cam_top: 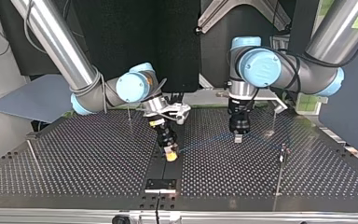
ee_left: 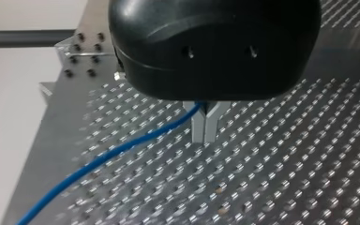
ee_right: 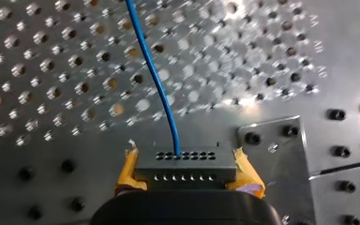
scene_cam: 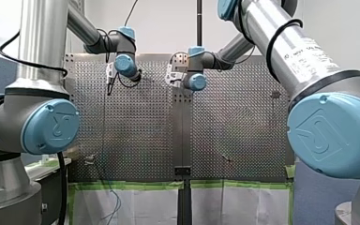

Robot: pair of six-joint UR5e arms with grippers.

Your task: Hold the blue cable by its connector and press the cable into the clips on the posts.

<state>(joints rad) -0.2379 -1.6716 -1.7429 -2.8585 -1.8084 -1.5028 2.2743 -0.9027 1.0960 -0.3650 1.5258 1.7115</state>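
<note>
Though faint in top view, blue cable (cam_top: 205,139); connector (ee_right: 186,165) in right pincer (ee_right: 186,161).

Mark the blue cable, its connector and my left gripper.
blue cable (ee_right: 153,70): right wrist view, on the strand running ahead of the gripper.
connector (ee_right: 186,165): right wrist view, middle of the dark block's holed face.
left gripper (ee_left: 205,138): left wrist view, between the metal fingertips shut on the cable.

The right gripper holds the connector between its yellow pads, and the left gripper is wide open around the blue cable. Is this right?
Not quite: the left wrist view shows my left gripper shut on the blue cable, not wide open. The rest stands: my right gripper holds the connector between its yellow pads.
</note>
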